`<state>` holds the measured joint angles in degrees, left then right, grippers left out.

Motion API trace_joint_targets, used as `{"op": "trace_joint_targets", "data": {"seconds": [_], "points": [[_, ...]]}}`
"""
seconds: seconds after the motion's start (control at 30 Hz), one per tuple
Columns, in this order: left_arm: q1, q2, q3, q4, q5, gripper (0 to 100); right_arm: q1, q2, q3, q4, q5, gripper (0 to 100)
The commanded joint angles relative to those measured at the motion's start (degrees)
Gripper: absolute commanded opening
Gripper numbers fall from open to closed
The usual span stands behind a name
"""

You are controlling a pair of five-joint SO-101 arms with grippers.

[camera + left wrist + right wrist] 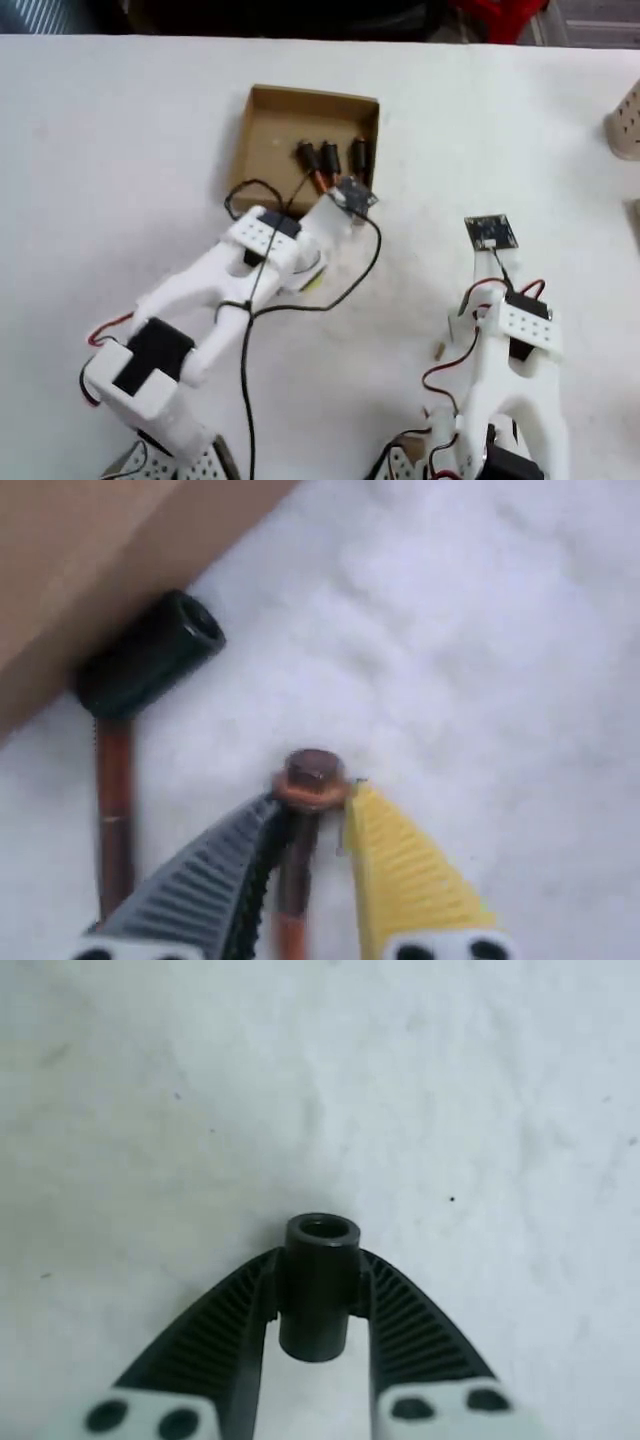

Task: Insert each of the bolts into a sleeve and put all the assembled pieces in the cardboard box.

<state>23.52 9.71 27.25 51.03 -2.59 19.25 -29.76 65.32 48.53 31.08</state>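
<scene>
Desk top, white, takes up most of the high view, with wide stretches left of the cardboard box and between the two arms. The box sits toward the far dark edge, open side up. The left arm slants from the near left corner up to the box's near right corner. The right arm stands well apart from the box, pointing straight away from the near edge. A beige perforated thing sits at the desk's far right border. In the box three assembled pieces lie side by side, their long axes roughly parallel and running from far wall toward near edge. The left gripper has its grey and yellow jaws closed narrow on a copper bolt. The bolt's axis lies along the jaws, hex head just past the tips and pointing away from the wrist, above white surface. Just beside it a second sleeve rests against a cardboard wall. A copper shank runs out from it, roughly parallel to the held bolt but angled to that sleeve, and I cannot tell whether it is seated. The right gripper clamps a black sleeve between its black jaws, axis along the jaws and open bore facing away from the wrist, over white desk. A small brownish thing, too small to tell, lies between the arms.
</scene>
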Motion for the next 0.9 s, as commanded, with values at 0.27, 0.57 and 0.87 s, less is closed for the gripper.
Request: {"op": "trace_joint_targets", "data": {"seconds": [0.27, 0.57, 0.87], "points": [[-0.4, -0.1, -2.2, 1.6, -4.0, 2, 0.0, -1.5, -0.3, -0.2, 0.4, 1.7], [-0.7, -2.3, -1.1, 1.6, -4.0, 2, -0.7, -1.8, -0.3, -0.1, 0.1, 1.7], [-1.2, -11.0, 8.1, -3.1, -4.4, 3, -0.8, -1.5, -0.3, 0.5, 0.1, 1.7]]}}
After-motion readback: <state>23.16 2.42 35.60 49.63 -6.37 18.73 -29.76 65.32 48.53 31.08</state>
